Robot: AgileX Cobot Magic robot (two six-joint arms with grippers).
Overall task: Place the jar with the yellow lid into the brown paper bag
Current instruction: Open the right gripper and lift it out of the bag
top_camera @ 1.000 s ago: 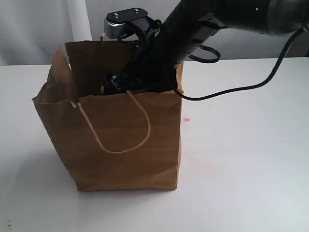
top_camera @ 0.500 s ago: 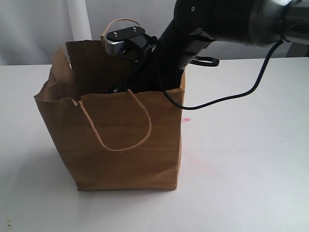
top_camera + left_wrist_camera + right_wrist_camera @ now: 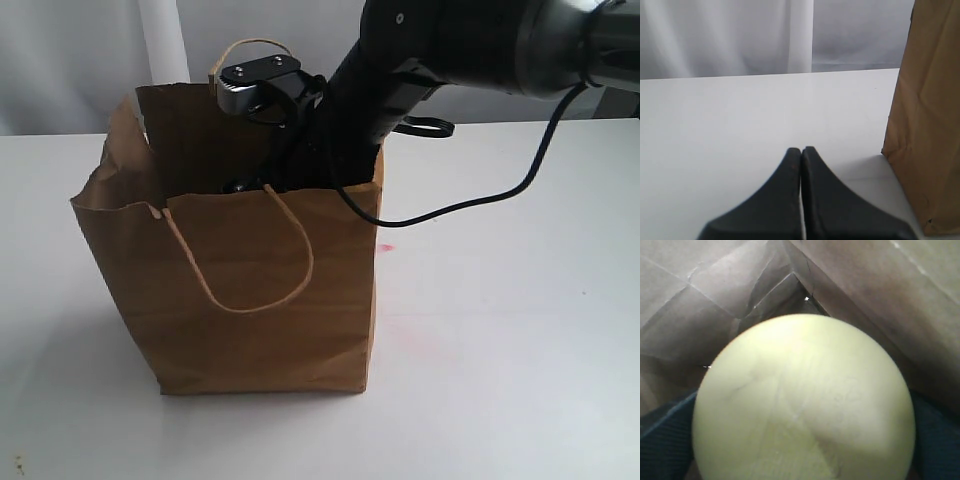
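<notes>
The brown paper bag (image 3: 260, 290) stands upright on the white table, its front loop handle hanging down its face. My right arm (image 3: 350, 110) reaches down through the bag's open top, so its gripper is hidden in the exterior view. In the right wrist view the yellow-lidded jar (image 3: 802, 395) fills the picture with its pale round lid, held in my right gripper (image 3: 802, 462), with dark fingers (image 3: 662, 440) at both sides and the bag's creased inner walls (image 3: 705, 295) behind. My left gripper (image 3: 801, 150) is shut and empty above the table, beside the bag's outer wall (image 3: 927, 125).
A black cable (image 3: 470, 202) loops from the right arm over the table (image 3: 520, 360) to the right of the bag. A faint pink stain (image 3: 386, 247) marks the tabletop near the bag's right side. A white curtain hangs behind.
The right arm shifted and sank lower into the bag between one second and half a second ago, and the bag's back handle sprang up. Nothing has moved since.
</notes>
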